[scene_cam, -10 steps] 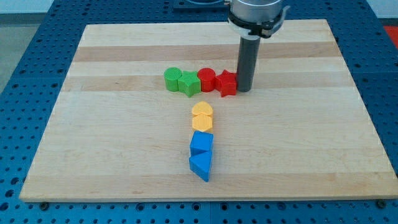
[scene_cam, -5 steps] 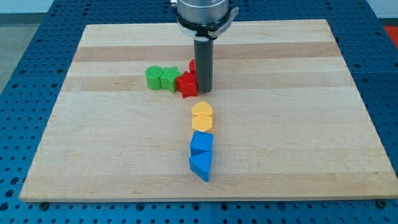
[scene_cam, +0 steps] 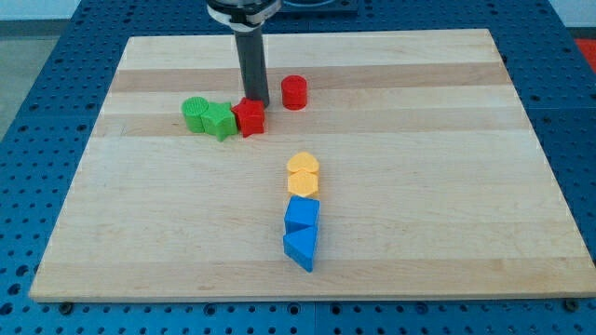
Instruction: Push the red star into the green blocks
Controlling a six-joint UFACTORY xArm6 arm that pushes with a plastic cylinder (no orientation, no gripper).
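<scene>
Red star (scene_cam: 249, 117) touches green blocks (scene_cam: 209, 117) w/ my tip (scene_cam: 255, 103) behind it; red cylinder (scene_cam: 294, 92) apart; no gripper.

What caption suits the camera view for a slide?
My tip pressing the red star against two green blocks, red cylinder apart.

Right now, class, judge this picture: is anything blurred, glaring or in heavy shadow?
Camera view: sharp throughout, light even; the board shows no glare; blocks such as the red star cast only faint shadows; the rod above my tip is cut off at the view's top.
</scene>
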